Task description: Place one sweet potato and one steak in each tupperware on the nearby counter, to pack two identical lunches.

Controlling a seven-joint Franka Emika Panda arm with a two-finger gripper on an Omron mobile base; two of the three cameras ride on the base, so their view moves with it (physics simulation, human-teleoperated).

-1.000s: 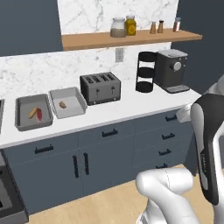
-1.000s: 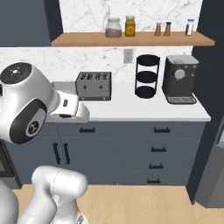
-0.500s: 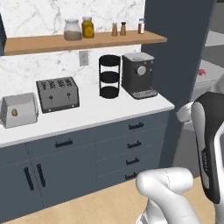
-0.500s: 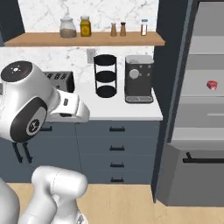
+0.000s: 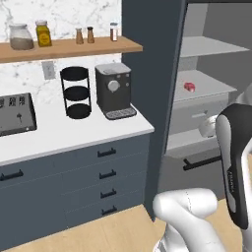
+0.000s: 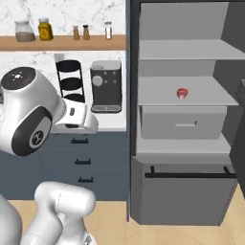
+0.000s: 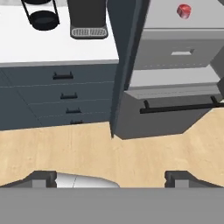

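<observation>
My gripper (image 7: pixel 111 179) is open, its two dark fingertips (image 7: pixel 43 178) far apart over the wooden floor, with nothing between them. A small red lump (image 6: pixel 182 92) that may be a steak lies on a middle shelf of the open fridge; it also shows as the red lump (image 5: pixel 189 87) and, at the top, the red lump (image 7: pixel 184 10). The white counter (image 5: pixel 59 138) runs to the left of the fridge. The tupperware and the sweet potato are out of view.
On the counter stand a toaster (image 5: pixel 15 114), a black tiered rack (image 5: pixel 77 92) and a coffee machine (image 5: pixel 114 91). A wooden wall shelf (image 5: pixel 64 47) holds jars. The fridge has a grey inner drawer (image 6: pixel 184 123) and a bottom drawer with a black handle (image 6: pixel 186 174).
The whole picture has shifted: the base has moved right along the counter. The trays and part of the toaster have left the frame, and the open fridge has come in. The gripper stays open.
</observation>
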